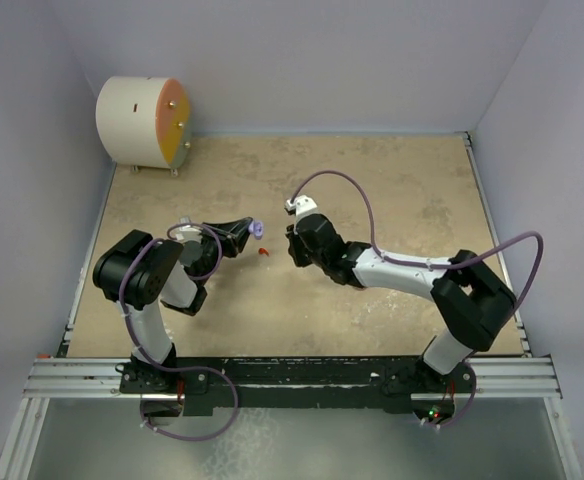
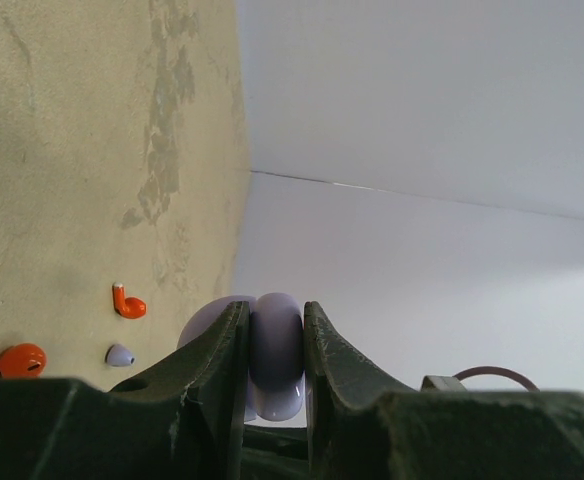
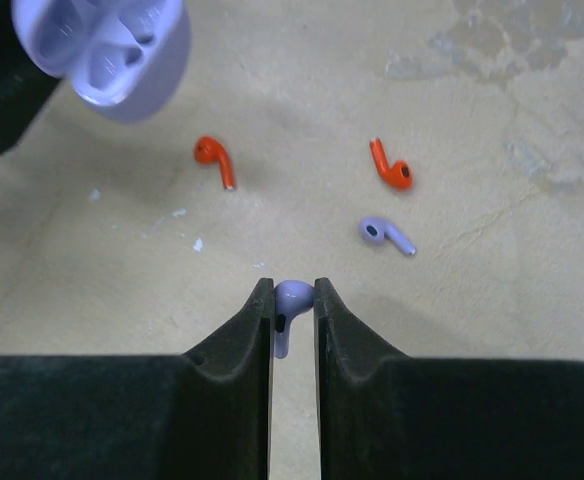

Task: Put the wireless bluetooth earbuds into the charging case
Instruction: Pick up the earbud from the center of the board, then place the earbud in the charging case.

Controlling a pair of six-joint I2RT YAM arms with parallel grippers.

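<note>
My left gripper (image 1: 246, 233) is shut on the open lavender charging case (image 1: 258, 230) and holds it above the table; the jaws clamp its sides in the left wrist view (image 2: 275, 350). My right gripper (image 3: 293, 290) is shut on a lavender earbud (image 3: 290, 305), head at the fingertips, stem pointing back. The case (image 3: 107, 50) hangs at the upper left of the right wrist view, its cavities facing me. On the table lie two red earbuds (image 3: 215, 160) (image 3: 392, 168) and a second lavender earbud (image 3: 385, 235). No red case shows.
A white drum with an orange face (image 1: 142, 122) stands at the back left corner. Pale walls enclose the tan table on three sides. A metal rail (image 1: 292, 375) runs along the near edge.
</note>
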